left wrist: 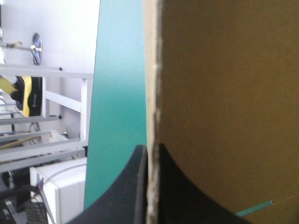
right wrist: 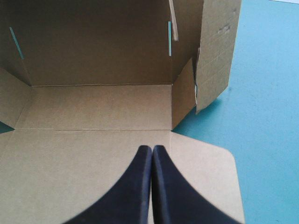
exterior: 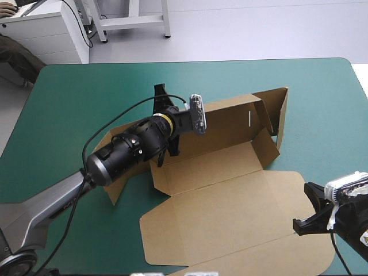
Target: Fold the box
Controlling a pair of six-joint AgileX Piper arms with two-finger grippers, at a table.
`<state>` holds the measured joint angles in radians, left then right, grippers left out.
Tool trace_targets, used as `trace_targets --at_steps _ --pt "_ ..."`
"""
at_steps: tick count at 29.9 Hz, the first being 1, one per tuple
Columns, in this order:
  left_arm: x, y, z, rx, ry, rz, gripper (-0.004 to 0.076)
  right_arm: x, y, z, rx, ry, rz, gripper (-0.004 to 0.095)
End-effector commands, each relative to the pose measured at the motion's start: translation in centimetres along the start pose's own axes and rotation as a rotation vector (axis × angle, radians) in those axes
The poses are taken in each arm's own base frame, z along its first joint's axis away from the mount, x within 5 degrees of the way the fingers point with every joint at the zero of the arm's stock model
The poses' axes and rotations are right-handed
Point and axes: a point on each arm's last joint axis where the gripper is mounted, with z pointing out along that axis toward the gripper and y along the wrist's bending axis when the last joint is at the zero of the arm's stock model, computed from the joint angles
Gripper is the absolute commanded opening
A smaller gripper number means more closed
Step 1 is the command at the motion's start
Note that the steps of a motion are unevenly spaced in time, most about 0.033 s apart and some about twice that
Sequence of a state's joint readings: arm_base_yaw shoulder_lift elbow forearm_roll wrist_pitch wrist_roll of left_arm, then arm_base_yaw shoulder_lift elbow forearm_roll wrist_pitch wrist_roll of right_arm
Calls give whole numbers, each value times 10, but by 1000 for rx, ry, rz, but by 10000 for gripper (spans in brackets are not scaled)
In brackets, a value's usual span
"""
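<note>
Mostly we saw the teal-green cover (exterior: 86, 92) of the table around the box (exterior: 218, 172), and the one thing in the way was the left arm (exterior: 123, 152), whose dark body lay across the box's left end and hid part of it from above. That arm reached in from the near left, low over the table and rolled onto its side. The left gripper (left wrist: 150, 153) was clamped on the top edge of the raised rear wall (exterior: 227, 118), one black finger on each face and the board's edge between them. From the left wrist that wall filled most of the picture, with a strip of cover beside it. The right gripper (right wrist: 152, 148) sat at the near right corner of the table with its fingers pressed together on nothing, hovering over the flat lid (exterior: 230, 224) and aimed at the rear wall. The box lay right of the table's middle, its long axis slanting from near left to far right. Its open side faced up, the lid spread toward the near edge, and an end flap (exterior: 280, 112) stood at the far right beside a narrow slot (exterior: 249, 118) in the wall.
</note>
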<state>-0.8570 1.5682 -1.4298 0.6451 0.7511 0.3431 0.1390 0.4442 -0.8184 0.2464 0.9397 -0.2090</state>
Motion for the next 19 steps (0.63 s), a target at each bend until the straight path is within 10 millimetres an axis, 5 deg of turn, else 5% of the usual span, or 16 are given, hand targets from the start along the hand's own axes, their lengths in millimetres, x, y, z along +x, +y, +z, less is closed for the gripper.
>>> trace_targets --at_steps 1,11,19 --pt "-6 3 -31 -119 -150 70 -6 -13 -1 -5 17 -84 1 -19" --pt "20 -12 -56 -235 -222 112 -6 -14 -1 -5 19 -86 18 -19" --pt "27 -30 -46 -215 -226 199 -6 -14 -1 -5 19 -88 25 -19"
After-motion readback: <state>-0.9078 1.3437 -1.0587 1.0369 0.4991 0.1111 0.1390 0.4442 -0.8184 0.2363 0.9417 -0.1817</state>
